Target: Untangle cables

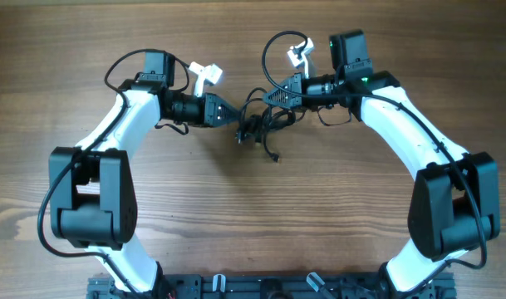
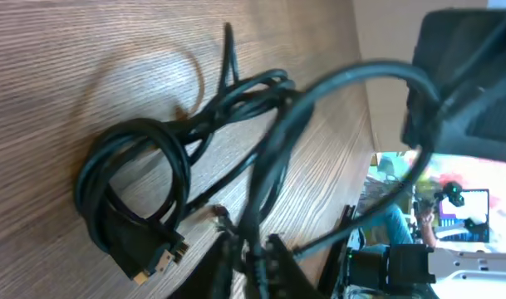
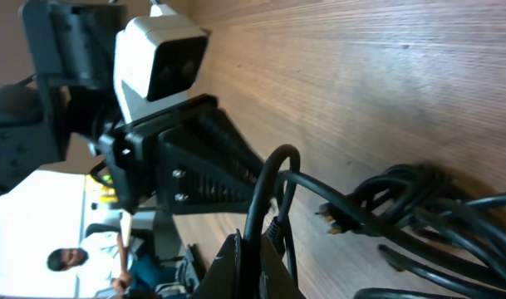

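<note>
Small tangle of thin black rubbery cables (image 1: 254, 126) hangs above the brown wood-grain table (image 1: 236, 224), in the far half and roughly centred between the two arms. We mark the left gripper (image 1: 233, 116) coming in from the left with its tip at the tangle's left edge. The right gripper (image 1: 272, 95) comes in from the right at the tangle's upper right. The two tips are near each other with the bunch between them. One loose end trails toward the near side and ends in a small end plug (image 1: 276, 158).

Left wrist view: the black fingers (image 2: 276, 264) sit close together at the bottom edge with one strand running up between them, so we read them as still closing on that strand. The strand stands off the wood and arcs to the right. The rest of the cables (image 2: 144, 178) hang as knotted loops above the table, with a gold-tipped plug (image 2: 163, 264) at their lower end, just beside the fingers.

Right wrist view: the fingers (image 3: 229, 267) are pressed together, clamped on a strand that stands up in a hooked loop. Close behind it we see the left gripper's ribbed black finger and its white wrist camera (image 3: 157, 58). More loops hang at the right above the table, with a dark pronged plug (image 3: 331, 214) pointing left out of them.
</note>
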Controlling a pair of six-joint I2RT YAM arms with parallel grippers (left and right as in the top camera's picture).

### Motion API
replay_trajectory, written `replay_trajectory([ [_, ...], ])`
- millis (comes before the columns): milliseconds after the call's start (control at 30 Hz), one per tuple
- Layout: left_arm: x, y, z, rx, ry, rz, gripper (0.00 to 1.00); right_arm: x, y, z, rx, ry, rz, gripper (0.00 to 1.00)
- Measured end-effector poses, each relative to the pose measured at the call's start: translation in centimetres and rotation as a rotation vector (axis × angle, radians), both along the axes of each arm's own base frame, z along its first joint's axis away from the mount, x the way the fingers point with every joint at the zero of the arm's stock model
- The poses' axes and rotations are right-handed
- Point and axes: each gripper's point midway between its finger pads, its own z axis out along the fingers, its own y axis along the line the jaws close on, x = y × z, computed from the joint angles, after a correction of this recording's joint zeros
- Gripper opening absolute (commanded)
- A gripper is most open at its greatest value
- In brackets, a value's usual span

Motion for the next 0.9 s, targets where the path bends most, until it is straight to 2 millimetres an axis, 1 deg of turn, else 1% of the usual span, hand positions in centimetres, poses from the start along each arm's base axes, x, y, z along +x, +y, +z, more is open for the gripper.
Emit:
replay_trajectory([
  [100,-0.6,-1.2,0.2,-0.010,0.000,-0.034,0.10,0.3,-0.2,-0.3,-0.022,-0.010,-0.016,0.04],
  [167,-1.1,-2.1,0.2,-0.013,0.000,-0.060,0.04,0.4,-0.3,-0.4,-0.028,-0.013,-0.020,0.04],
  [233,-1.5,-2.8,0.0,0.001,-0.003,-0.078,0.04,0.4,-0.3,-0.4,-0.028,-0.016,-0.019,0.04],
  [300,-1.6,-3.0,-0.3,0.023,-0.007,-0.084,0.04,0.4,-0.3,-0.4,-0.029,-0.025,-0.013,0.04],
  [333,-1.6,-3.0,-0.5,0.032,-0.009,-0.085,0.08,0.4,-0.3,-0.4,-0.029,-0.027,-0.012,0.04],
  [367,-1.6,-3.0,-0.5,0.034,-0.009,-0.084,0.14,0.4,-0.3,-0.4,-0.030,-0.028,-0.011,0.04],
  [400,-1.6,-3.0,-0.5,0.037,-0.010,-0.082,0.24,0.4,-0.3,-0.4,-0.030,-0.031,-0.010,0.04],
  [433,-1.6,-3.0,-0.6,0.040,-0.006,-0.079,0.28,0.4,-0.3,-0.4,-0.030,-0.031,-0.010,0.04],
  [467,-1.6,-3.0,-0.6,0.040,-0.001,-0.075,0.42,0.4,-0.3,-0.4,-0.030,-0.032,-0.010,0.04],
  [500,-1.5,-3.0,-0.6,0.040,0.003,-0.073,0.49,0.4,-0.3,-0.4,-0.030,-0.032,-0.010,0.04],
  [567,-1.5,-3.2,-0.2,0.015,0.020,-0.064,0.50,0.7,-0.4,-0.5,-0.041,-0.041,-0.022,0.04],
  [633,-1.6,-3.4,0.5,-0.035,0.049,-0.060,0.51,1.5,-0.9,-0.5,-0.052,-0.054,-0.053,0.04],
  [667,-1.6,-3.4,0.9,-0.059,0.063,-0.056,0.51,3.0,-2.0,-0.1,-0.045,-0.070,-0.109,0.04],
  [700,-1.4,-3.0,1.3,-0.084,0.079,-0.041,0.51,3.6,-2.8,0.0,-0.045,-0.071,-0.137,0.04],
  [800,-0.9,-2.1,1.5,-0.102,0.088,-0.015,0.51,5.0,-4.8,0.2,-0.058,-0.040,-0.236,0.04],
  [867,-0.7,-1.6,1.6,-0.106,0.091,-0.001,0.51,5.2,-5.7,-0.5,-0.098,0.007,-0.297,0.04],
  [900,-0.6,-1.5,1.6,-0.106,0.092,0.002,0.51,4.9,-5.9,-1.1,-0.131,0.040,-0.321,0.04],
])
